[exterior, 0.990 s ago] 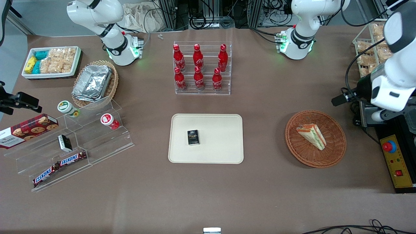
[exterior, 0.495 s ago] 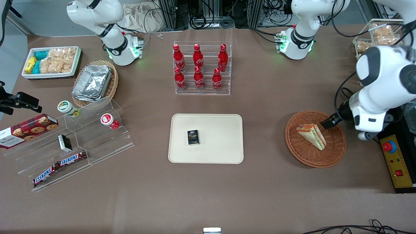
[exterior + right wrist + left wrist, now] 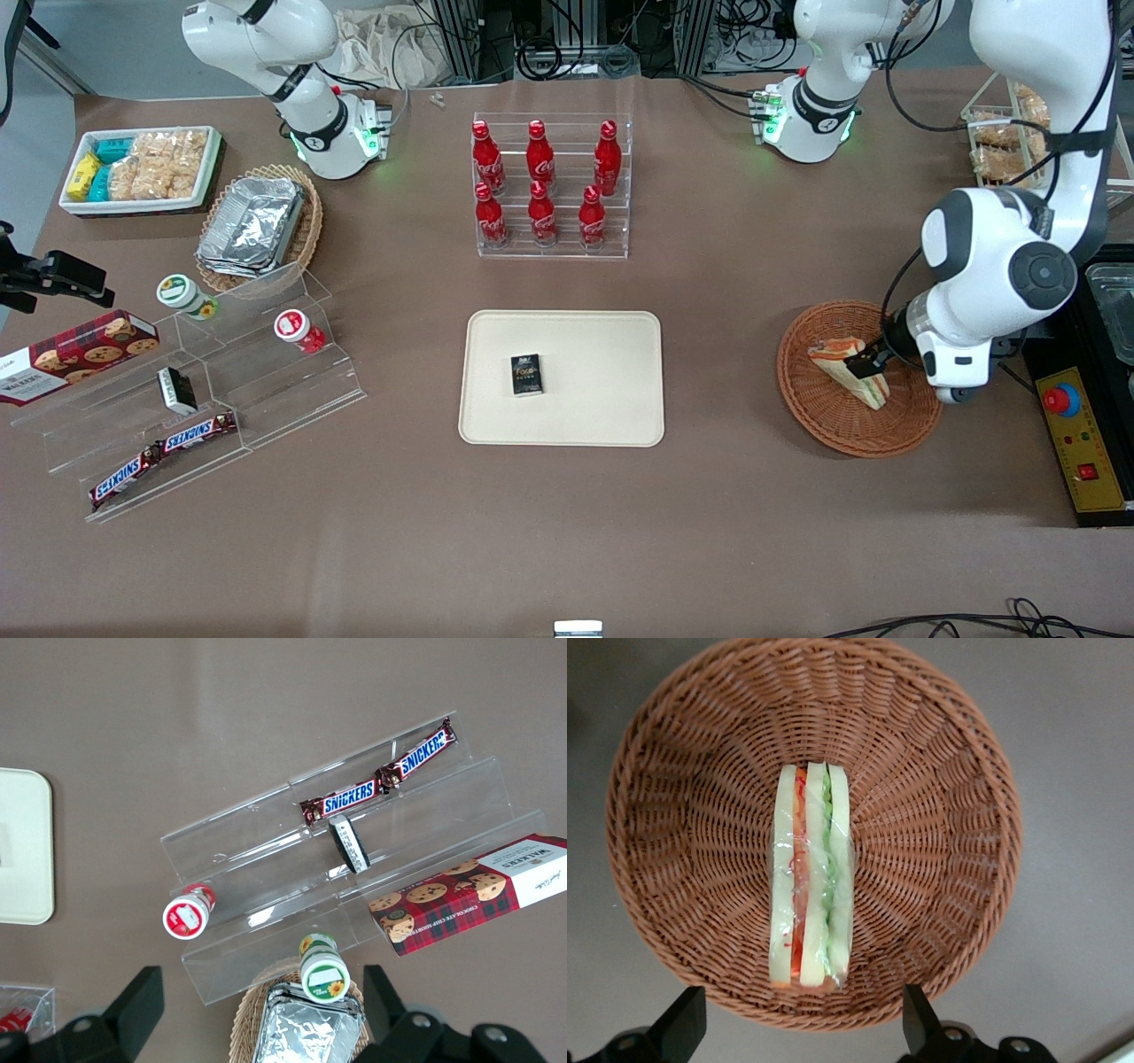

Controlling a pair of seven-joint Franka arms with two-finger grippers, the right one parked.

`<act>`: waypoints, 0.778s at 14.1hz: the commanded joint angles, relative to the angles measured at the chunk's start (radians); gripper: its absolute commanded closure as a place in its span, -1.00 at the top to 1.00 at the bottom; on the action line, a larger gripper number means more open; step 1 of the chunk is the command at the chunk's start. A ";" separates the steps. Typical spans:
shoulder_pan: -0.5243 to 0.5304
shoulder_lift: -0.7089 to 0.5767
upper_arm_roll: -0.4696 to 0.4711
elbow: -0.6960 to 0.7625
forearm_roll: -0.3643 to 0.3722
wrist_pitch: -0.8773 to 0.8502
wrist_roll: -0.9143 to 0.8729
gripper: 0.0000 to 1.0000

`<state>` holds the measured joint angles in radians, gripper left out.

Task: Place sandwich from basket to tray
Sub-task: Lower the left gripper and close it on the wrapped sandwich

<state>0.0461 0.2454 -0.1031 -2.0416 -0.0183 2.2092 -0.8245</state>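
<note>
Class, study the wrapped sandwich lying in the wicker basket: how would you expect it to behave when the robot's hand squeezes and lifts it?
The sandwich is probably soft: its pale bread layers may compress between the fingers. Its clear wrap looks glossy, so it may be slippery. Being a small wedge, it likely lifts easily from the basket. The hand hovers open above it.

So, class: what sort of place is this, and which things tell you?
Probably a robotics lab staged as a snack counter: cola bottles on a clear rack, a tray, cables around the table. The open gripper hangs above the sandwich in its basket.
</note>
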 commanded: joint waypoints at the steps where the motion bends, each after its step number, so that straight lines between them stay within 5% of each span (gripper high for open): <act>1: 0.000 0.024 -0.001 -0.012 0.006 0.052 -0.031 1.00; 9: 0.003 0.092 0.002 -0.081 0.021 0.196 -0.047 0.98; 11: 0.003 0.104 0.002 -0.078 0.020 0.207 -0.050 0.55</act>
<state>0.0463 0.3484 -0.1002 -2.1060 -0.0164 2.3847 -0.8476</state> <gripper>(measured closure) 0.048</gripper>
